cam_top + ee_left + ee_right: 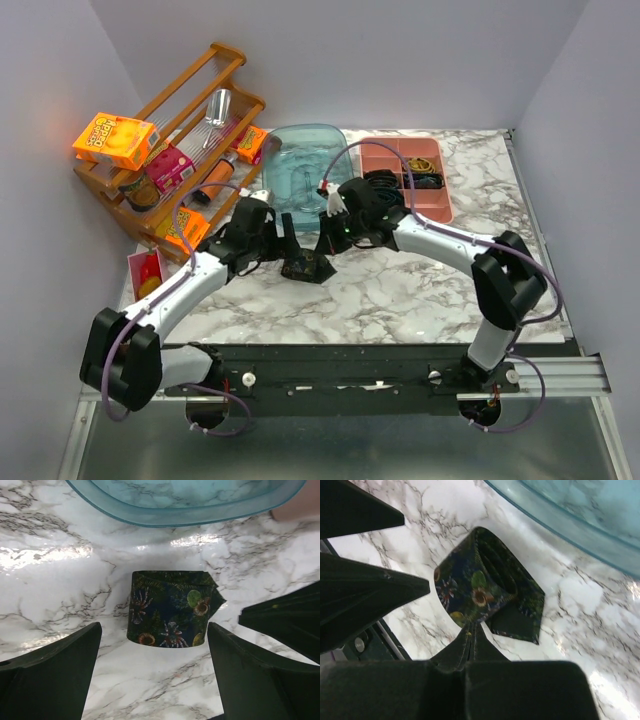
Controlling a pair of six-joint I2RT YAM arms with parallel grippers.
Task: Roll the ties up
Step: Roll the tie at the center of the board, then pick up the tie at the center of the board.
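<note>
Lying just outside teal bin, one rolled tie.

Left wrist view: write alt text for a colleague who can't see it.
A rolled tie, dark with leaf and flower print, lies on the marble table between the open fingers of the left pincer, which do not touch it. A teal tub rim crosses the top; the dark tip of the right pincer shows at right.
</note>
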